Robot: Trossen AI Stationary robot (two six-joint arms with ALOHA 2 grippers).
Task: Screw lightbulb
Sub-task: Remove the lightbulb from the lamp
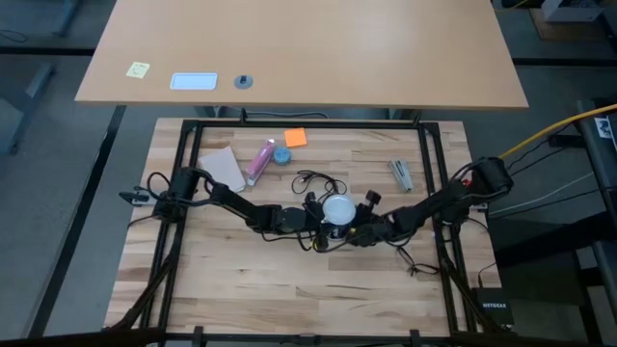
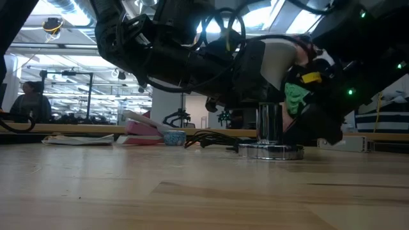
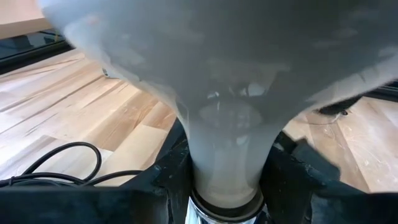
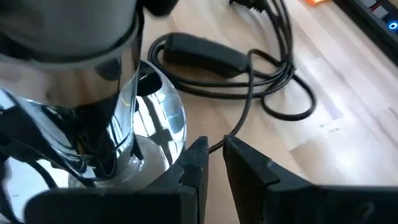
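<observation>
The frosted white lightbulb point(image 1: 337, 206) stands upright on the chrome post point(image 2: 268, 124) of the silver lamp base point(image 2: 271, 152) at the table's middle. Its narrow neck sits in the socket point(image 3: 227, 208). My left gripper point(image 1: 321, 214) comes from the left and is shut on the bulb; in its wrist view point(image 3: 227, 180) the globe fills the picture. My right gripper point(image 1: 360, 225) comes from the right, low at the lamp base point(image 4: 158, 124), its fingers nearly together point(image 4: 214, 165). The black cord point(image 4: 249, 68) lies coiled beside the base. My left gripper pinches the bulb's narrow neck point(image 3: 227, 155) between its two fingers point(image 3: 168, 180), just above the socket. The fingers come level from the table's left. The bulb stands upright on the lamp post. My right gripper has its shut fingertips point(image 4: 196, 158) at the rim of the lamp's round base point(image 4: 177, 134), where the cord leaves it. It comes slanting down from the table's right. Whether it presses the base or nips the cord, I cannot tell.
Behind the lamp lie a pink tube point(image 1: 260, 162), a small blue round object point(image 1: 281, 154), an orange note point(image 1: 295, 138), a sheet of paper point(image 1: 224, 169) and a small silver piece point(image 1: 401, 173). A black frame point(image 1: 308, 123) rims the table.
</observation>
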